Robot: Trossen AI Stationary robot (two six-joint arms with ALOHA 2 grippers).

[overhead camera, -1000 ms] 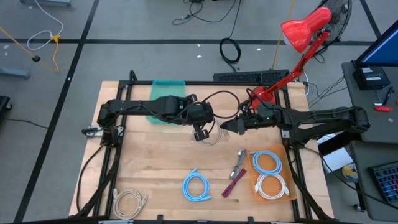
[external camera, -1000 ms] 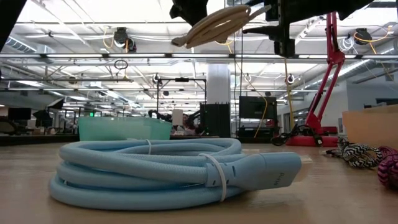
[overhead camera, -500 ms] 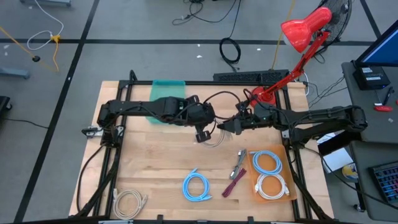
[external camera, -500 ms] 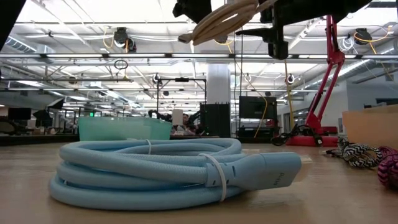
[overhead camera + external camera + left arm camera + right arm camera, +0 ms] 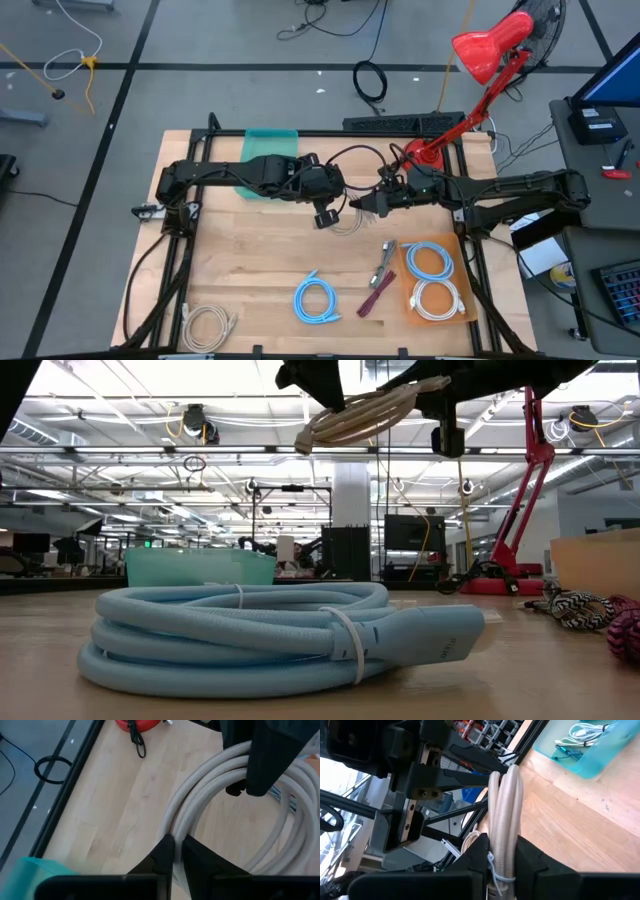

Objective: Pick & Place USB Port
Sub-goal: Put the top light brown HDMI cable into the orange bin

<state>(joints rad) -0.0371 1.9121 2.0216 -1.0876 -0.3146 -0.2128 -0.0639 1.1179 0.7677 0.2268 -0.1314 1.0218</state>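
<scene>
Currently beige cable coil (image 5: 345,217) mid-air, frame centre, pinched by left pincer (image 5: 173,851) and right pincer (image 5: 498,851). Light, floppy; grip bundled strands near tie.

A large open robotics lab: a wooden desk (image 5: 260,270) in a metal frame, cables across a taped grey floor (image 5: 200,40), equipment racks (image 5: 405,545) under ceiling lights.

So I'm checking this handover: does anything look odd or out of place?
One thing: the beige cable coil hangs in the air over mid-table with both grippers on it. The left gripper pinches one side, the right gripper is closed on the other. The coil looks tilted. Nothing looks spilled or damaged.
</scene>
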